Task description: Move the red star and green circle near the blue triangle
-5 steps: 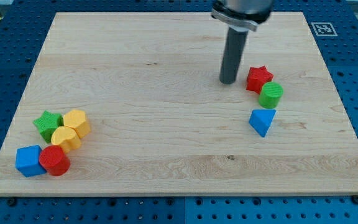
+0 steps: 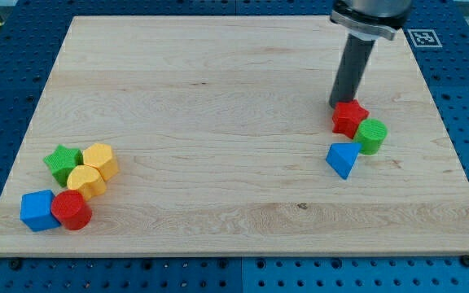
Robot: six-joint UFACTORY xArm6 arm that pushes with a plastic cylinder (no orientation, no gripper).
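Note:
The red star (image 2: 350, 117) lies at the view's right side of the wooden board, touching the green circle (image 2: 372, 135) at its lower right. The blue triangle (image 2: 343, 158) lies just below both, close to or touching them. My tip (image 2: 340, 104) stands at the red star's upper left edge, touching it.
A cluster sits at the view's lower left: a green star (image 2: 61, 161), two yellow blocks (image 2: 100, 159) (image 2: 85, 181), a blue cube (image 2: 37, 210) and a red cylinder (image 2: 72, 210). A marker tag (image 2: 421, 37) sits beyond the board's top right corner.
My tip moved to the right, to the red star's upper left side. The red star and green circle shifted right and down, closer to the blue triangle.

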